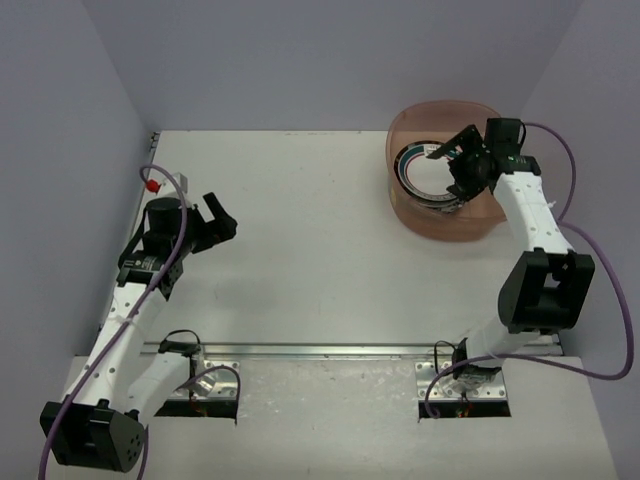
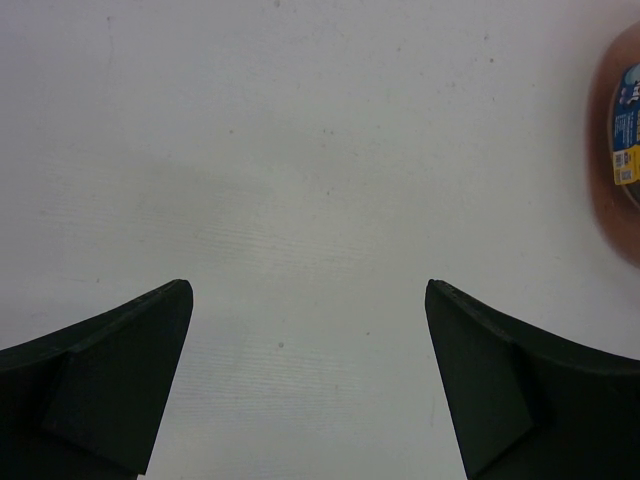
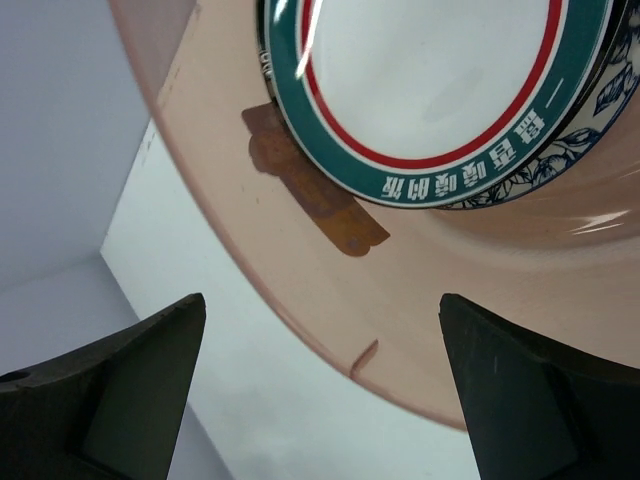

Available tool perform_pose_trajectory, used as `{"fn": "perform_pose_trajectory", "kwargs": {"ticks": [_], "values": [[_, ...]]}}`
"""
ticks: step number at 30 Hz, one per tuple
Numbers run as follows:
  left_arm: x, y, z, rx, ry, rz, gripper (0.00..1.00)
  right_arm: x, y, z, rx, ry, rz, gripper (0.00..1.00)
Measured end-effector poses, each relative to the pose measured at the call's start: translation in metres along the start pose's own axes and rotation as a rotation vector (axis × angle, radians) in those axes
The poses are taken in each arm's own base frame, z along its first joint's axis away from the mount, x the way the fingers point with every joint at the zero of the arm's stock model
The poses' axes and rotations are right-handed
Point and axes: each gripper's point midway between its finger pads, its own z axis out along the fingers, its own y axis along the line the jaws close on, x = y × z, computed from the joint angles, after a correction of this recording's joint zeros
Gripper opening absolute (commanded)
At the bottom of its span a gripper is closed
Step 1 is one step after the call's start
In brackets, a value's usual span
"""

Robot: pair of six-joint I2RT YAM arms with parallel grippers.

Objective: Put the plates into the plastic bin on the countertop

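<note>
The plastic bin stands at the far right of the countertop, with a stack of plates inside. On top lies a white plate with a green-and-red rim, and a blue floral plate peeks out beneath it. Over the bin hovers my right gripper, open and empty, its fingertips straddling the bin's rim in the right wrist view. My left gripper is open and empty above bare countertop at the left. The bin's edge shows at the far right of the left wrist view.
Grey walls enclose the countertop at the back and sides. A metal rail runs along the front edge between the arm bases. Purple cables loop beside the right arm.
</note>
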Motion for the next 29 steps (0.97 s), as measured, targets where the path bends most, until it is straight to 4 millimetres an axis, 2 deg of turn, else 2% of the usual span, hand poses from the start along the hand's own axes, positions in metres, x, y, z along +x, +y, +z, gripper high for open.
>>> {"fn": "perform_pose_trajectory", "kwargs": {"ticks": [3,5,10,12,14,16,21,25,29], "values": [[-0.003,-0.001,-0.002,-0.002,-0.005,0.003,1.0,-0.002,0.019,-0.035,-0.075,-0.063,-0.161,0.99],[-0.014,-0.002,-0.005,-0.015,-0.02,0.013,1.0,0.004,0.029,-0.068,-0.145,-0.119,-0.31,0.99],[-0.069,-0.008,-0.014,-0.077,-0.132,0.035,1.0,0.044,0.043,-0.159,-0.311,-0.258,-0.703,0.99],[-0.087,-0.009,-0.019,-0.106,-0.171,0.044,1.0,0.046,0.035,-0.182,-0.301,-0.315,-0.806,0.99],[-0.1,-0.012,-0.023,-0.119,-0.204,0.053,1.0,0.046,0.021,-0.194,-0.259,-0.36,-0.876,0.99],[-0.102,-0.016,-0.026,-0.126,-0.219,0.078,1.0,0.052,0.005,-0.203,-0.237,-0.393,-0.937,0.99],[-0.079,-0.021,-0.035,-0.128,-0.238,0.172,1.0,0.075,-0.043,-0.213,-0.221,-0.423,-1.024,0.99],[-0.064,-0.008,-0.039,-0.14,-0.285,0.203,1.0,0.071,-0.052,-0.222,-0.197,-0.468,-1.036,0.99],[-0.065,-0.004,-0.039,-0.152,-0.307,0.212,1.0,0.07,-0.058,-0.213,-0.165,-0.452,-1.039,0.99]]}}
